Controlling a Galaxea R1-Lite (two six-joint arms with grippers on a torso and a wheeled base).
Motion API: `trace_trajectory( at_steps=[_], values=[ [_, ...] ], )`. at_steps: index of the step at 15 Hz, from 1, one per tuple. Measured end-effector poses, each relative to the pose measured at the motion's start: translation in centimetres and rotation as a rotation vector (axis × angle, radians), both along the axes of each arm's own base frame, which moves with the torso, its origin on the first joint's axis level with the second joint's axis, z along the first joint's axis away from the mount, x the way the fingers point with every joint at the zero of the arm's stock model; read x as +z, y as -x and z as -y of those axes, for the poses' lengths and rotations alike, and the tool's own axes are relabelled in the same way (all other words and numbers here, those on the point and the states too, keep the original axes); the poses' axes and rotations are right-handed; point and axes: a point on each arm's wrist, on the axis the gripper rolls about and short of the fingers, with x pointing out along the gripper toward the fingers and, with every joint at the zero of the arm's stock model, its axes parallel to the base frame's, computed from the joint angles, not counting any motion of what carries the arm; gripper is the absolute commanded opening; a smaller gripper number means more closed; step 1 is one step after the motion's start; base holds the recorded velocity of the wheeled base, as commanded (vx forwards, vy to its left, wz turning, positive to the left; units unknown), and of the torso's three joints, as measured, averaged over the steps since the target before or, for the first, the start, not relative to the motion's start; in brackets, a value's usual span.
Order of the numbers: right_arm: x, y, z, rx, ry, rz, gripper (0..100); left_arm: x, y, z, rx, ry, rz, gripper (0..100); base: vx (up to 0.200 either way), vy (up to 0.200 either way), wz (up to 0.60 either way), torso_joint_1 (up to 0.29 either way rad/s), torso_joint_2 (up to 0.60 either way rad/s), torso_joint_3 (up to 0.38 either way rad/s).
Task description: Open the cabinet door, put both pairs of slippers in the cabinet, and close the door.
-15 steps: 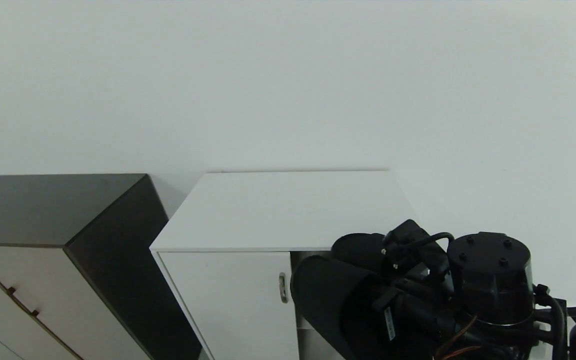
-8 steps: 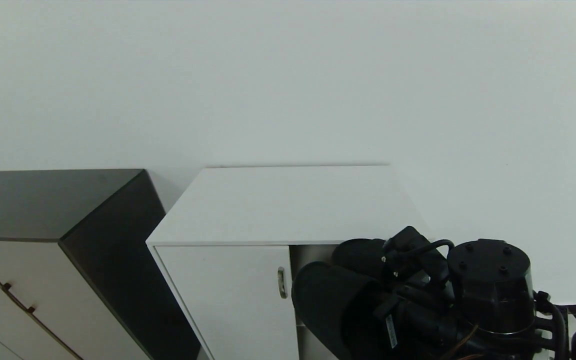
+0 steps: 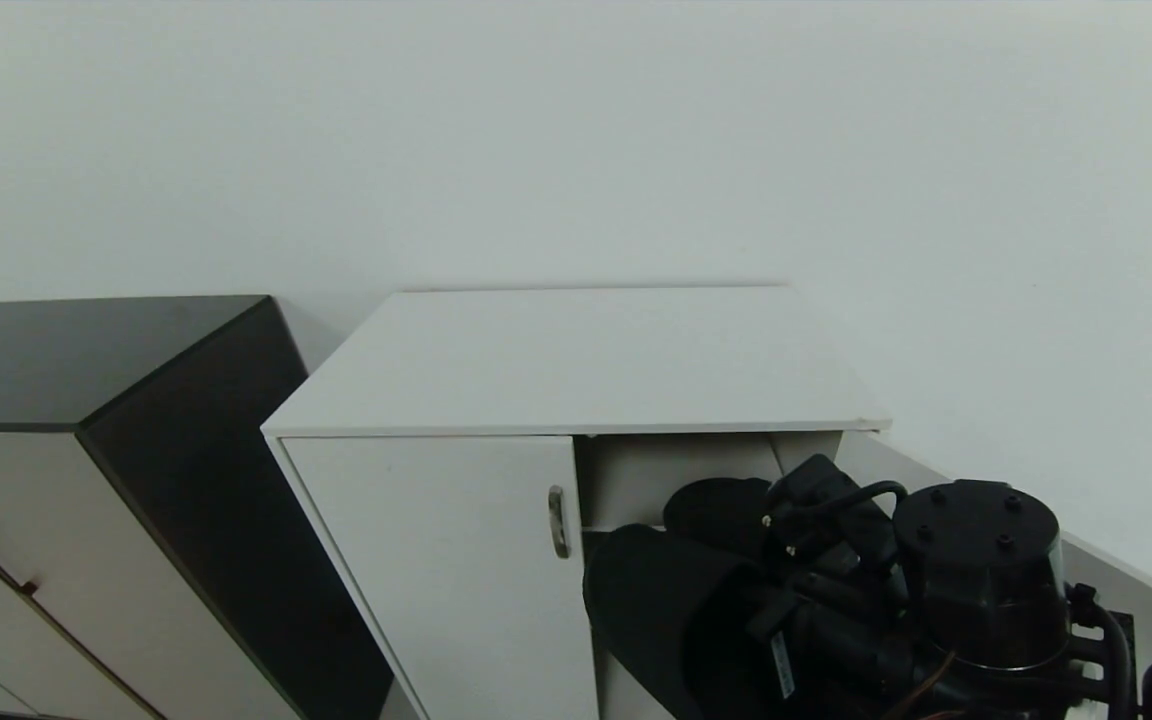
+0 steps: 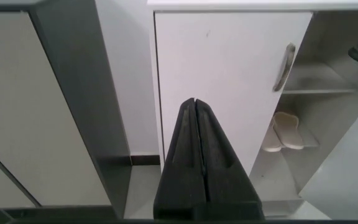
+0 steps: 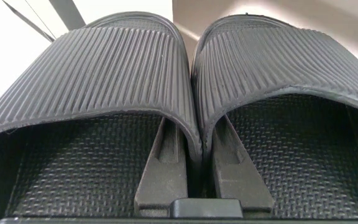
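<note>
Black slippers (image 5: 104, 81), two, gripped, beige slippers (image 4: 284, 132), two, in cabinet (image 3: 576, 360)

Head view: soft, even, diffuse light. Wall (image 3: 576, 130) pale and flatly lit. Faint shadow on wall between dark cabinet (image 3: 186, 470) and white cabinet (image 3: 576, 360). Dark cabinet's side almost black.

Left wrist view: cabinet door (image 4: 229, 68) bright. Left gripper (image 4: 195, 106) matte black, fingers (image 4: 182, 162) with little surface detail.

Right wrist view: black slippers (image 5: 123, 81) lit from above, ribbed tops grey, insides in deep shadow.
</note>
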Motion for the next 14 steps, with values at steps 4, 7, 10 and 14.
trace_trajectory(
  at_steps=[4, 7, 10, 14],
  values=[
    [-0.08, -0.01, -0.01, -0.001, 0.003, -0.002, 0, 0.0, 0.0, 0.0, 0.0, 0.0, 0.0, 0, 0.0, 0.0, 0.0, -0.198, 0.51, 0.311],
    [-0.2, -0.05, -0.06, -0.002, 0.006, -0.004, 0, 0.0, 0.0, 0.0, 0.0, 0.0, 0.0, 0, 0.0, 0.0, 0.0, -0.175, 0.5, 0.313],
    [-0.24, -0.09, -0.09, -0.003, 0.008, -0.005, 0, 0.0, 0.0, 0.0, 0.0, 0.0, 0.0, 0, 0.0, 0.0, 0.0, -0.16, 0.48, 0.32],
    [-0.5, -0.22, -0.2, -0.004, 0.014, -0.011, 0, 0.0, 0.0, 0.0, 0.0, 0.0, 0.0, 0, 0.0, 0.0, 0.0, -0.135, 0.46, 0.327]
  ],
)
